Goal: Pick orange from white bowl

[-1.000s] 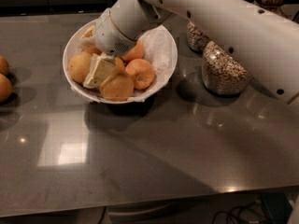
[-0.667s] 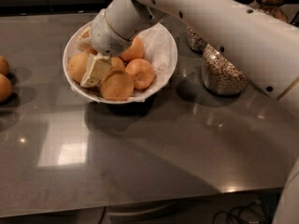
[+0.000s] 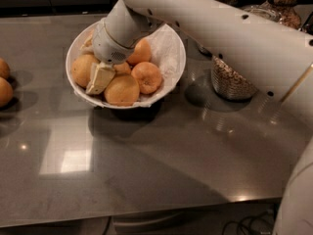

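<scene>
Barely anything has moved lately: the gripper stays low inside the bowl near the table's far edge, against the orange on its left side (clamped or not, I cannot tell), so lifting seems still ahead.

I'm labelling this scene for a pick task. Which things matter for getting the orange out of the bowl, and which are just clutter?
Job: large yellowish-orange dimpled orange; wide white paper-lined bowl; robot's gripper, down in the bowl among the fruit.
Lying about: smaller deep-orange fruits in the bowl; two fruits at the table's left edge; grain-filled glass jar.
</scene>
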Action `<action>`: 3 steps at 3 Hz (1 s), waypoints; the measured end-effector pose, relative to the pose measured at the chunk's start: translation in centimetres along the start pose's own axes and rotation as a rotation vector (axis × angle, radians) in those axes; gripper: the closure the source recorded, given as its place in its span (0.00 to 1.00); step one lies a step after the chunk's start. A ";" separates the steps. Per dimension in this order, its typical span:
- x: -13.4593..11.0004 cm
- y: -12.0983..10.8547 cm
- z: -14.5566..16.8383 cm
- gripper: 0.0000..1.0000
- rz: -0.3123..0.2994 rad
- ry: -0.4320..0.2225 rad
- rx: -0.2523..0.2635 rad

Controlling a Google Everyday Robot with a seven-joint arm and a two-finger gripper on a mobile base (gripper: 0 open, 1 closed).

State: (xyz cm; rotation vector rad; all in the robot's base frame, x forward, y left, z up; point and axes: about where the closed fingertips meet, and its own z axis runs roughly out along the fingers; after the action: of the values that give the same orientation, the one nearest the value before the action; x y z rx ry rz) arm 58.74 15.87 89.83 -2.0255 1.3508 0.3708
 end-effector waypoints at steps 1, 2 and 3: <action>-0.1 -0.1 -0.2 0.52 0.000 0.000 0.000; -0.1 -0.1 -0.2 1.00 0.000 0.000 0.000; -0.1 -0.1 -0.2 1.00 0.000 -0.001 0.000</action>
State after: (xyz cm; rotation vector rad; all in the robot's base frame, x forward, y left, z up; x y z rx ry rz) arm 58.72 15.87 90.06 -2.0254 1.3504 0.3714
